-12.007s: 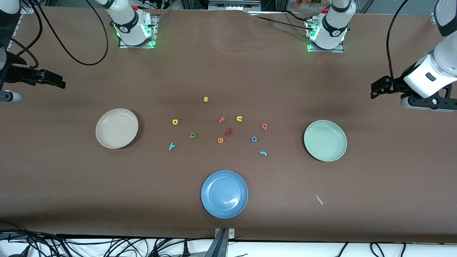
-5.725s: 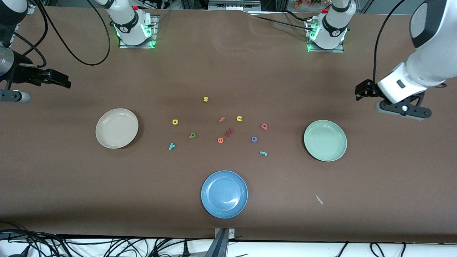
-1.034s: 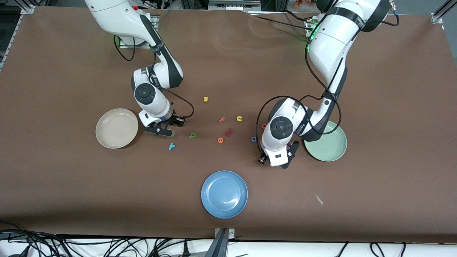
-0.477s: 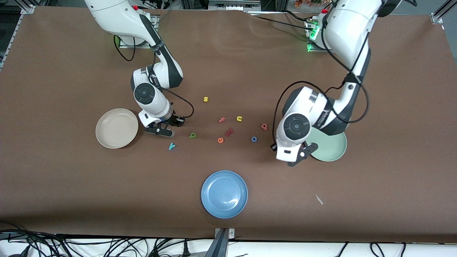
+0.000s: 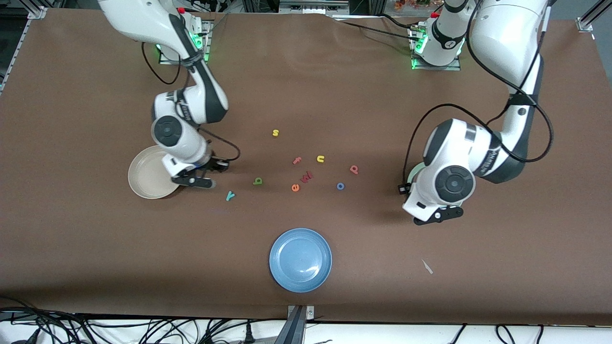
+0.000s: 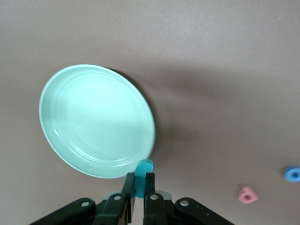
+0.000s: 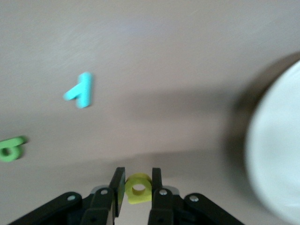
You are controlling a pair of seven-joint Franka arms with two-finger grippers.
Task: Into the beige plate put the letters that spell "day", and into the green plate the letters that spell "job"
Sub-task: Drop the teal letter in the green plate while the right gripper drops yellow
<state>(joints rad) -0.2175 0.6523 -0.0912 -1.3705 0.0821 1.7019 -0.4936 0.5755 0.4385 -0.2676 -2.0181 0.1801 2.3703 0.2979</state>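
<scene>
Left gripper clamps teal "j" by green plate; right gripper pinches yellow "a"

I noted both arms wore glossy white shells with black joint bands and round grey caps at the wrists. Black cables looped loosely off each forearm. Green lights glowed at both bases. The finger assemblies were matte black, with visible screws.

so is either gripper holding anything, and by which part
Left gripper pinches the teal "j" by its lower end; right gripper clamps the yellow "a" by its sides.
</scene>
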